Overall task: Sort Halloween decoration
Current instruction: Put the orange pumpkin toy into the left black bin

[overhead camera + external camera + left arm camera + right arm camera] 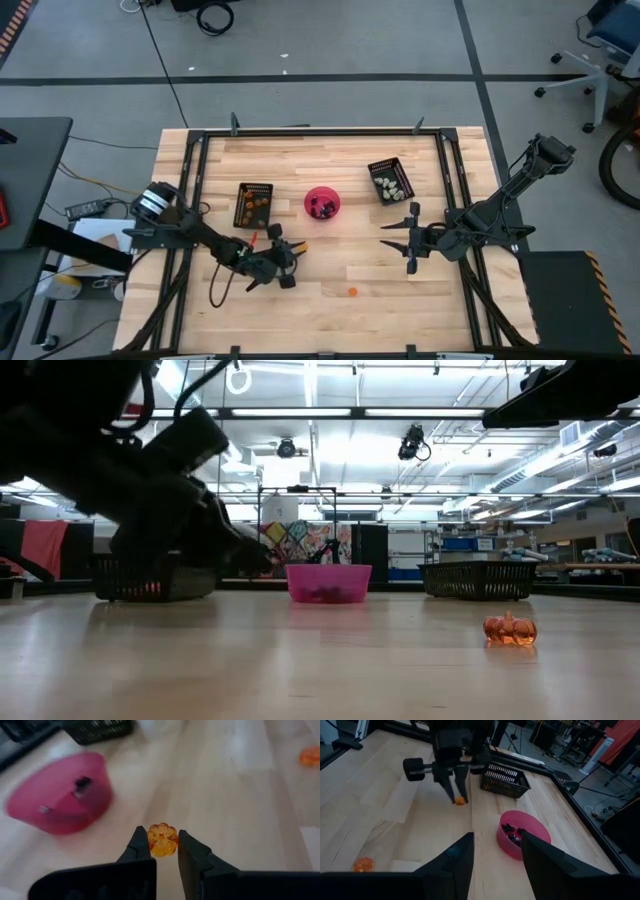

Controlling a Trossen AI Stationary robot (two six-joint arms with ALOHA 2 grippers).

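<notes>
Left hand: the left hand [162,847] pinches an orange pumpkin trinket [162,839] between its fingertips, lifted just clear of the table [330,270], near the pink bowl [322,203].
Right hand: the right hand [408,243] waits with fingers spread, on the table's right side, holding nothing.
Sorted so far: orange pieces lie in the left tray [254,204], whitish ones in the right tray [390,181], black ones in the pink bowl.
Loose piece: a second orange pumpkin [352,292] sits alone on the table, well apart from both hands.
Step in hand, as I judge it: carry the held pumpkin to the left tray.
How to do it well: keep the pinch firm, since the rounded, glossy trinket could squirt out; travel high enough to clear the tray's wall; centre over the tray and lower before letting go, so it does not bounce out.
</notes>
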